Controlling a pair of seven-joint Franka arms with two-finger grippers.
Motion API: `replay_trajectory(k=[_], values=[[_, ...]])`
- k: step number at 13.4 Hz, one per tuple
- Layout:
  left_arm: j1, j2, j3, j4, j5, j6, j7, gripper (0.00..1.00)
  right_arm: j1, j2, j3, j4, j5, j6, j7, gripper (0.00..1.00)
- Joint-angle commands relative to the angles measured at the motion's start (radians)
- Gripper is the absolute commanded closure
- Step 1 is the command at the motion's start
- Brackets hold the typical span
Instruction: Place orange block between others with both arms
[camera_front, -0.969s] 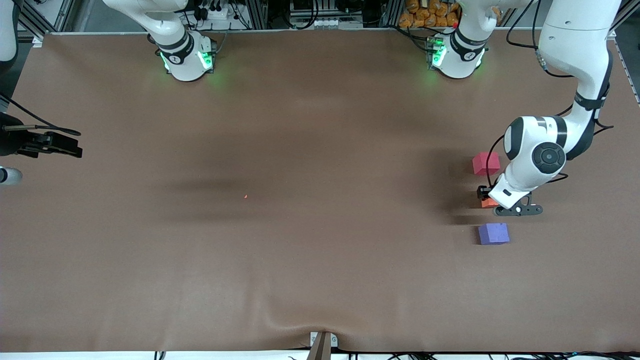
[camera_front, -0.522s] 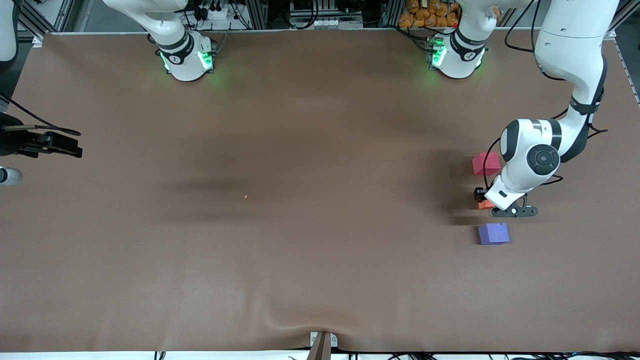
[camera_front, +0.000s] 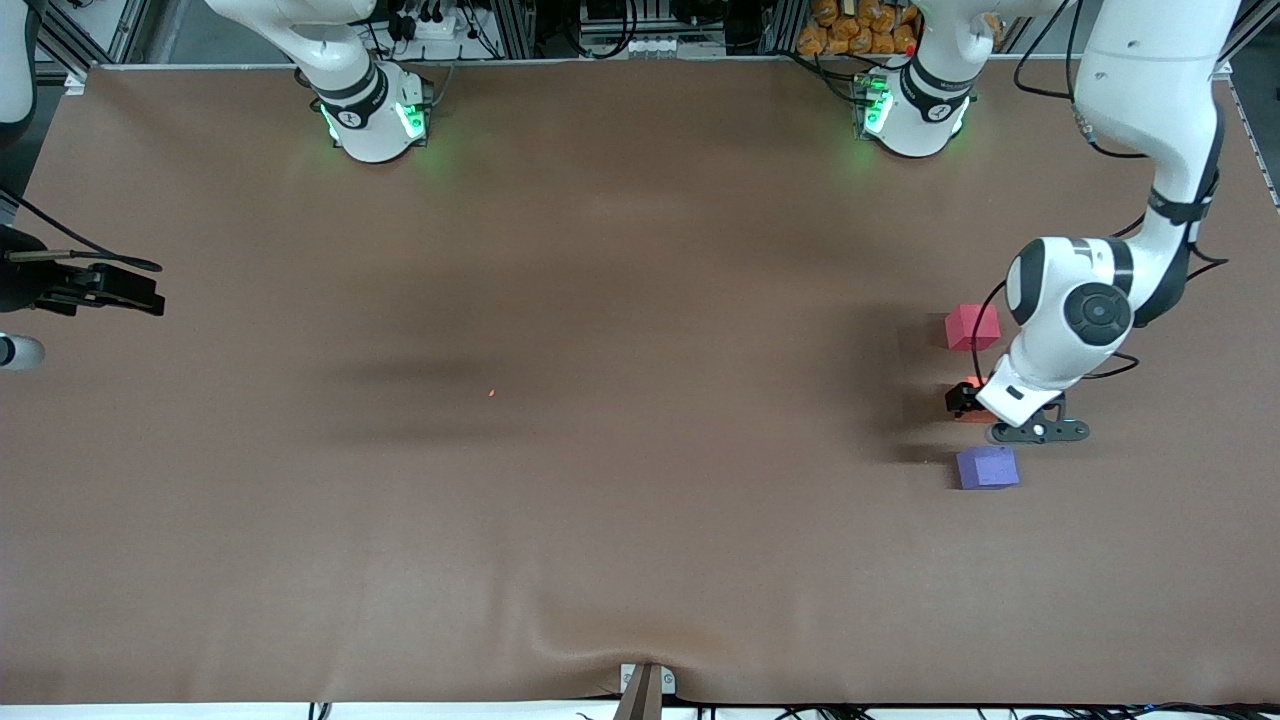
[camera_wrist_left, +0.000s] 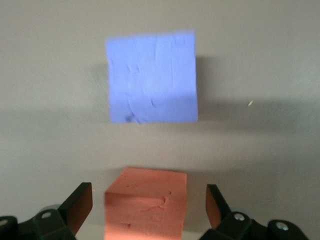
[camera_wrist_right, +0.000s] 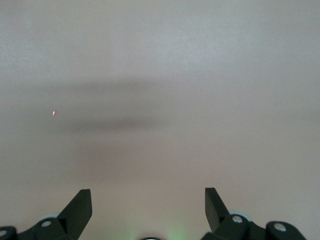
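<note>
The orange block (camera_wrist_left: 146, 205) sits on the brown table between the others: the pinkish-red cube (camera_front: 972, 327), farther from the front camera, and the purple cube (camera_front: 987, 467) (camera_wrist_left: 152, 79), nearer to it. My left gripper (camera_wrist_left: 148, 200) (camera_front: 965, 402) hangs low over the orange block. It is open, with a finger on each side and a gap to both faces. In the front view the left hand hides most of the orange block (camera_front: 968, 413). My right gripper (camera_wrist_right: 147, 200) (camera_front: 125, 288) waits open and holding nothing, at the right arm's end of the table.
A tiny red speck (camera_front: 492, 392) (camera_wrist_right: 54, 113) lies mid-table. The brown cloth bulges in a wrinkle (camera_front: 600, 640) near the front edge, by a small bracket (camera_front: 645, 690). Both arm bases (camera_front: 372, 115) (camera_front: 912, 108) stand along the table's back edge.
My left gripper has opened and let go of the orange block, which now rests on the table between the two cubes. The left hand shifted slightly. The right arm has not moved.
</note>
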Motion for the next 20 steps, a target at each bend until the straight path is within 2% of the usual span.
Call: replay_trajectory(k=[1, 3, 8, 10, 14, 17, 20], values=[[-0.001, -0.110, -0.001, 0.000, 0.025, -0.092, -0.017, 0.00, -0.004, -0.005, 0.005, 0.001, -0.016, -0.003, -0.005, 0.00], [0.000, -0.146, -0.020, 0.055, 0.023, -0.172, -0.017, 0.00, -0.004, -0.005, 0.005, 0.001, -0.016, -0.003, -0.005, 0.00], [0.003, -0.195, -0.076, 0.300, 0.013, -0.554, 0.003, 0.00, -0.004, -0.005, 0.005, 0.001, -0.016, -0.003, -0.005, 0.00], [0.008, -0.234, -0.089, 0.368, -0.024, -0.683, 0.023, 0.00, -0.006, -0.005, 0.005, 0.001, -0.016, -0.003, -0.005, 0.00], [0.051, -0.310, -0.084, 0.489, -0.112, -0.917, 0.214, 0.00, -0.002, -0.005, 0.005, 0.001, -0.016, -0.003, -0.003, 0.00], [0.059, -0.316, -0.083, 0.581, -0.119, -1.025, 0.244, 0.00, -0.002, -0.003, 0.005, 0.001, -0.016, -0.003, -0.003, 0.00], [0.066, -0.328, -0.078, 0.610, -0.119, -1.067, 0.247, 0.00, -0.002, -0.003, 0.005, 0.001, -0.016, -0.003, -0.003, 0.00]])
